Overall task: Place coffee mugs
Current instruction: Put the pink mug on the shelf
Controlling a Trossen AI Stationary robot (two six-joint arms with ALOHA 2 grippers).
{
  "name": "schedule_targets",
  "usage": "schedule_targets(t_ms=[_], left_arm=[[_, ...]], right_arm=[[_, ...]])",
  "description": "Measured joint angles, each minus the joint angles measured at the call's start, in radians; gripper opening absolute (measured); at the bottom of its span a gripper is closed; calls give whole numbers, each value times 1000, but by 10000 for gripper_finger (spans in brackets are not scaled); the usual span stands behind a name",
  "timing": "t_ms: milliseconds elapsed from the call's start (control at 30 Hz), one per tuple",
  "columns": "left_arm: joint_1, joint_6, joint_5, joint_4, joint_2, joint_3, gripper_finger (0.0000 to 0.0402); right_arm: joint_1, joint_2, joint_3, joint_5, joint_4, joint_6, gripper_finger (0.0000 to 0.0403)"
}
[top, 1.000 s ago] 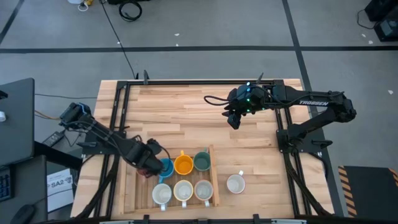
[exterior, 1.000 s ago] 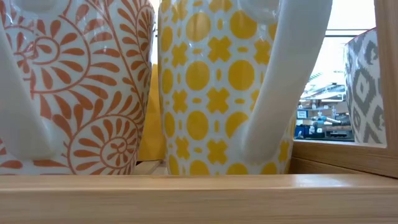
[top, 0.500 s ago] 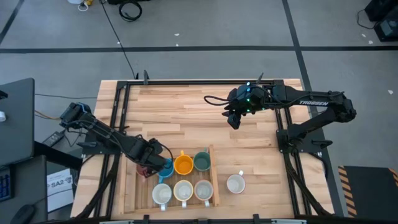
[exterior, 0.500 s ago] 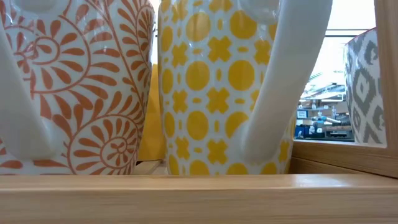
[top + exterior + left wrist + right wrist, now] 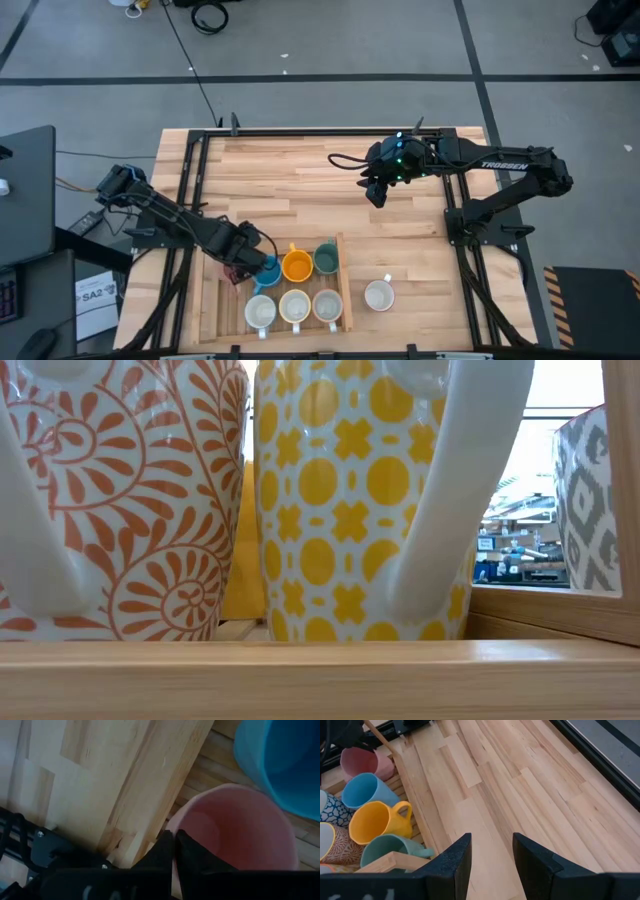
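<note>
A wooden tray holds a far row of blue, orange and dark green mugs and a near row of three white mugs. Another white mug stands on the table to the tray's right. My left gripper is shut on the pink mug at the tray's far left corner, beside the blue mug. My right gripper hangs open over the table's far middle, away from every mug. The low view shows only patterned white mugs up close. My left gripper holds the pink mug by its rim, one finger inside the cup and one outside. The fingers point almost straight down. The mug stands beside the blue mug over the tray's left end; whether its base rests on the tray, I cannot tell.
The tray's raised wooden rim runs around the mugs. Bare wood spreads across the table's far half below my right gripper. Black frame rails line the table's left and right sides.
My left gripper has just closed on the pink mug at the tray's far left corner. The mug now shows a little more plainly beside the blue mug.
</note>
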Motion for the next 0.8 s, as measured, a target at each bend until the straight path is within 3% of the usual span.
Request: schedule_targets(t_ms=[800], left_arm=[[-106, -194, -38, -17, -1, 2, 9]], right_arm=[[0, 0, 0, 0, 0, 0, 149]])
